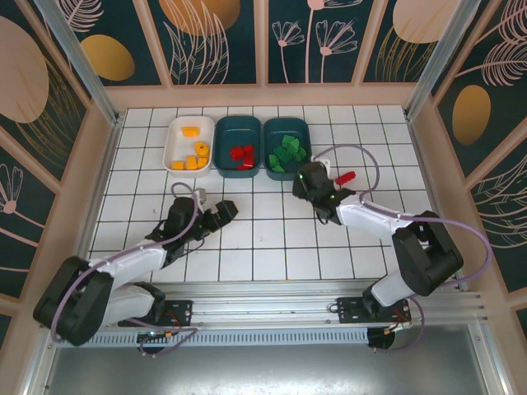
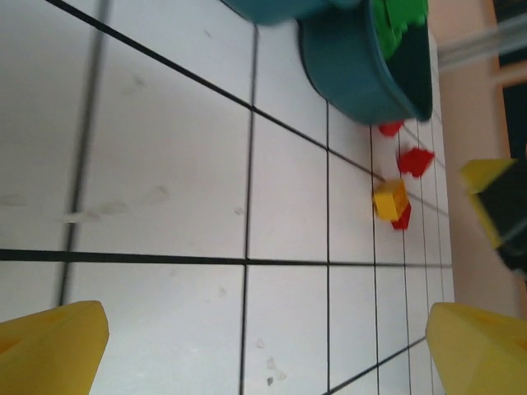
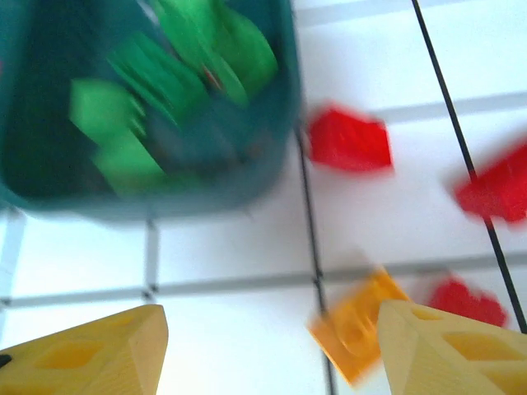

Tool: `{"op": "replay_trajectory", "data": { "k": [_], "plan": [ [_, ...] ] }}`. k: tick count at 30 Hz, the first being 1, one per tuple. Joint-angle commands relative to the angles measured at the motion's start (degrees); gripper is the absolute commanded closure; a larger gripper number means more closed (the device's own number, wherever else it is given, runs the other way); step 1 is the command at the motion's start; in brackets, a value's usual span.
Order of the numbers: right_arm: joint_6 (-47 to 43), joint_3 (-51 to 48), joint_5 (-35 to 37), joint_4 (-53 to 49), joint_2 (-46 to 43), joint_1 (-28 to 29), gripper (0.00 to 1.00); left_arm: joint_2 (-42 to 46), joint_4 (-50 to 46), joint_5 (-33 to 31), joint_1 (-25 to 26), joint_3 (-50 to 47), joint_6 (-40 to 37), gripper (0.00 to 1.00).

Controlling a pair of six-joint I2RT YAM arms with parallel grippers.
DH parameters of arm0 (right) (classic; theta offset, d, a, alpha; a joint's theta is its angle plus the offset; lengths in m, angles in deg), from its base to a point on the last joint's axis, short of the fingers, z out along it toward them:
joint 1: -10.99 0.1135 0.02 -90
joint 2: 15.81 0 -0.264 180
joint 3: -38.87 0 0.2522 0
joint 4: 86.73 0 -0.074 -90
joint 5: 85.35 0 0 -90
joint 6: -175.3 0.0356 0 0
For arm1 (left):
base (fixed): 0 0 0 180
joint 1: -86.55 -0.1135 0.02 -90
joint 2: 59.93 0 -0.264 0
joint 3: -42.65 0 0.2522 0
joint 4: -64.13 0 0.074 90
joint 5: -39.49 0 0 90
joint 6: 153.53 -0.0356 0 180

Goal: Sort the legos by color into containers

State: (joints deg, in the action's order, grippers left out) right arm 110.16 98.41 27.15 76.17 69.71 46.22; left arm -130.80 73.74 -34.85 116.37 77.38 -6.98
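right hand (image 3: 272, 354) released, empty; imo centre on orange brick (image 3: 352, 333) near green-brick container, dodge red brick (image 3: 465, 300) just beside

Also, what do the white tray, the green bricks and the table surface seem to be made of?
White tray: likely plastic, smooth, with rounded moulded corners.
Green bricks: likely plastic, uniform bright colour, sharp moulded shapes.
Table surface: smooth white sheet or tile with dark grid lines and a faint sheen; which material, I cannot tell.
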Motion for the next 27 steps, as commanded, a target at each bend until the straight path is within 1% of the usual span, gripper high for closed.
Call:
{"op": "replay_trajectory", "data": {
  "k": [1,4,6,11,16,18,21,25,27],
  "plan": [
    [3.0,-2.3,2.1,-0.1,-0.9,-1.4,0.3,-4.3,6.1,2.5,3.2,5.7,-2.3,0.01],
    [2.4,-2.3,-0.2,0.8,1.3,-2.9,0.3,-7.8,7.1,4.0,3.8,7.6,-2.0,0.02],
    [1.5,-1.5,-1.8,1.4,3.2,-3.3,0.3,-8.2,7.3,4.5,3.9,7.6,-1.8,0.01],
    [0.6,1.3,-3.9,1.6,8.4,-3.4,0.31,-4.3,3.6,1.4,4.0,6.1,-3.1,0.01],
    [-1.4,3.3,-5.8,3.5,11.2,-2.8,0.33,-0.3,1.0,-1.0,4.0,4.7,-3.9,0.01],
    [-3.1,4.3,-6.2,4.0,11.9,-1.8,0.35,0.4,0.7,-1.4,4.0,4.5,-4.0,0.01],
    [-5.1,5.8,-4.3,4.2,13.1,-0.7,0.35,0.4,0.5,-1.6,3.9,4.6,-4.3,0.02],
    [-4.1,6.2,-4.8,4.4,13.7,-2.3,0.34,-0.4,0.8,-1.1,4.0,5.1,-4.3,0.02],
    [-2.9,6.1,-3.8,3.9,13.8,-2.8,0.34,-0.6,0.8,-1.0,4.0,5.0,-4.3,0.02]
  ]
}}
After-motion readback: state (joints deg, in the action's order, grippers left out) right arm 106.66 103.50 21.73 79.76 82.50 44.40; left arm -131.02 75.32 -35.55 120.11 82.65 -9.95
